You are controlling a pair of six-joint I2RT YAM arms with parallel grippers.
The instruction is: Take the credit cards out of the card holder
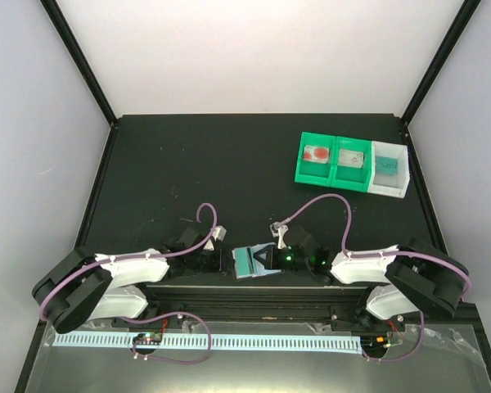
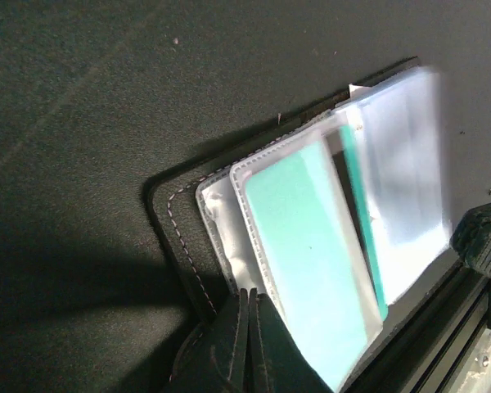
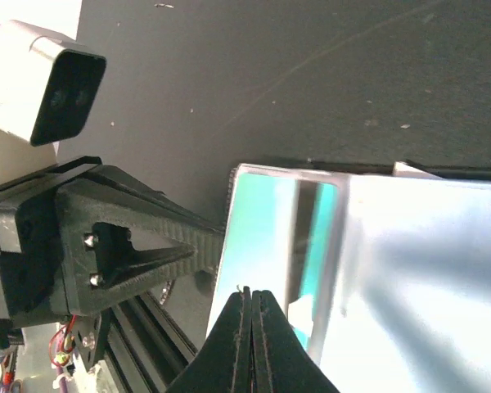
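Left wrist, left hand (image 2: 247, 323) pinching card holder (image 2: 176, 225), teal credit cards (image 2: 311, 246), right hand (image 3: 250, 323) closed

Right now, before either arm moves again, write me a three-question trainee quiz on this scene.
1. True or false: the card holder lies folded shut.
2. Where does the green-and-white tray stand? A. far right of the table; B. near left corner; C. on top of the card holder.
3. Fill in: the credit card facing the left wrist camera is ___ in colour.

Key: 1 false, it lies open with its sleeves showing. 2 A. 3 teal.
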